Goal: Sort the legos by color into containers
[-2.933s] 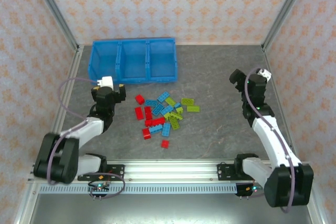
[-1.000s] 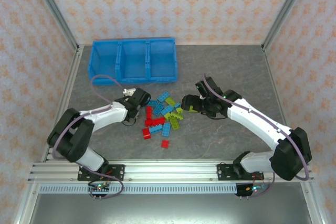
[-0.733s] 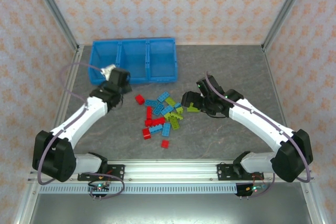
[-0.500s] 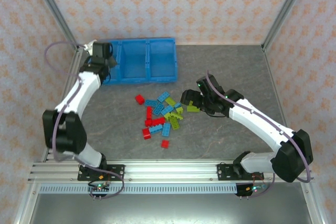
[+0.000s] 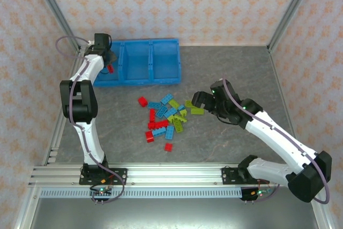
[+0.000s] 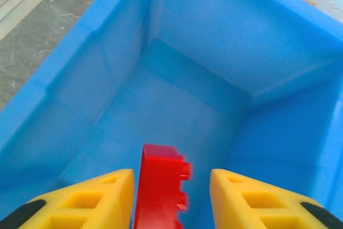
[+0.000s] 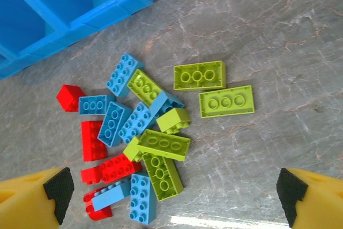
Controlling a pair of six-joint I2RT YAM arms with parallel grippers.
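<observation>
Left gripper (image 5: pixel 105 58), in the top external view, hangs over the leftmost compartment (image 5: pixel 103 76) of the bright blue plastic tray (image 5: pixel 163 78), at the end of an arm stretched nearly straight from its base to the far left corner of the grey stone-patterned table (image 5: pixel 230 68). A small red studded plastic brick (image 5: pixel 109 68) shows inside that compartment, just beside the fingers. The right arm reaches inward with its elbow bent, and the right gripper (image 5: pixel 197 99) hovers at the right edge of the loose pile of small red, light blue and lime green studded plastic bricks (image 5: pixel 166 116) near the table's middle. From the left wrist, the left gripper (image 6: pixel 171 199) points down into the compartment (image 6: pixel 177 95); its yellow fingers (image 6: pixel 91 202) are spread, with the red brick (image 6: pixel 159 191) on edge between them, against the left finger and clear of the right one; whether it rests on the floor cannot be told. From the right wrist, the right gripper (image 7: pixel 174 199) is spread wide above the pile (image 7: pixel 144 132), its black-padded fingertips (image 7: pixel 53 191) at the lower corners, two lime green bricks (image 7: pixel 199 75) lying apart to the right, and the tray's corner (image 7: pixel 107 4) at upper left.
</observation>
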